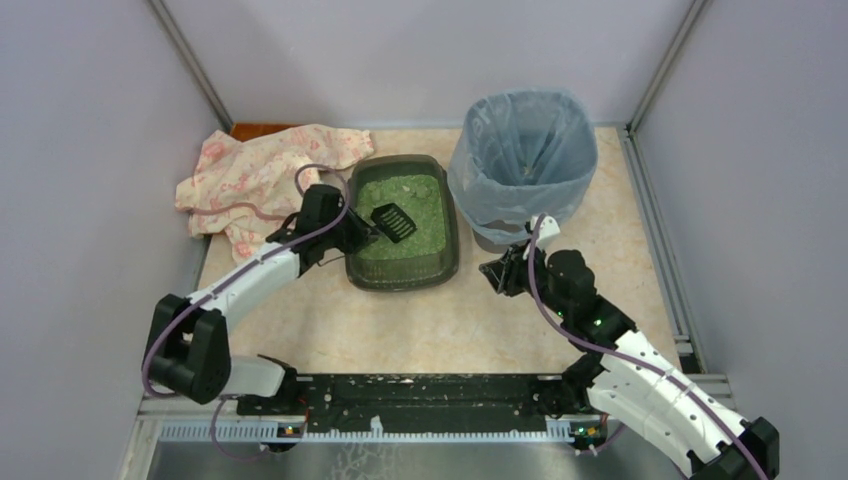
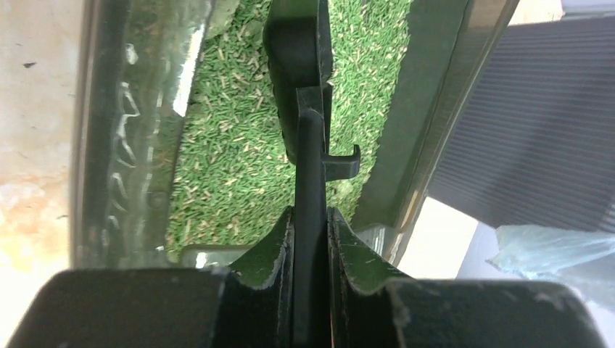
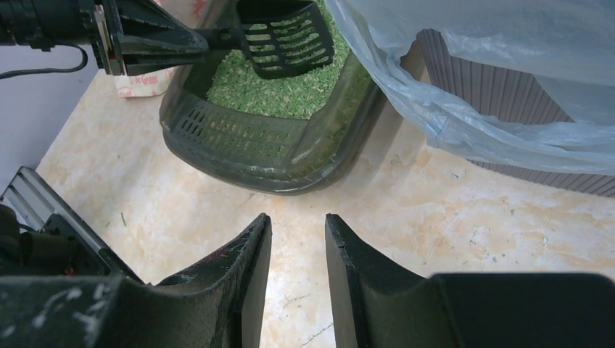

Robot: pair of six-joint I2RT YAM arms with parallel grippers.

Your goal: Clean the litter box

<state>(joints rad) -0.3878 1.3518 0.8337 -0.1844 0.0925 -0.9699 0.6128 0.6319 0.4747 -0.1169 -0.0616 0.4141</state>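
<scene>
The litter box (image 1: pixel 452 235) is a shallow dark grey-green tray of green granules in the middle of the table, also in the right wrist view (image 3: pixel 217 130) and the left wrist view (image 2: pixel 109 145). My left gripper (image 1: pixel 362 229) is at its left rim, shut on the handle of a small black slotted scoop (image 1: pixel 394 221). The scoop (image 3: pixel 286 38) hangs over the litter with its head (image 2: pixel 297 65) tilted. My right gripper (image 3: pixel 297 220) stands open over bare table to the right of the box, with nothing between its fingers; from above it (image 1: pixel 497 272) sits below the bin.
A grey bin lined with a blue-grey bag (image 1: pixel 522 160) stands just right of the box; its bag (image 3: pixel 471 94) hangs close to my right gripper. A crumpled pink-patterned cloth (image 1: pixel 255 180) lies at the back left. Grey walls close in three sides.
</scene>
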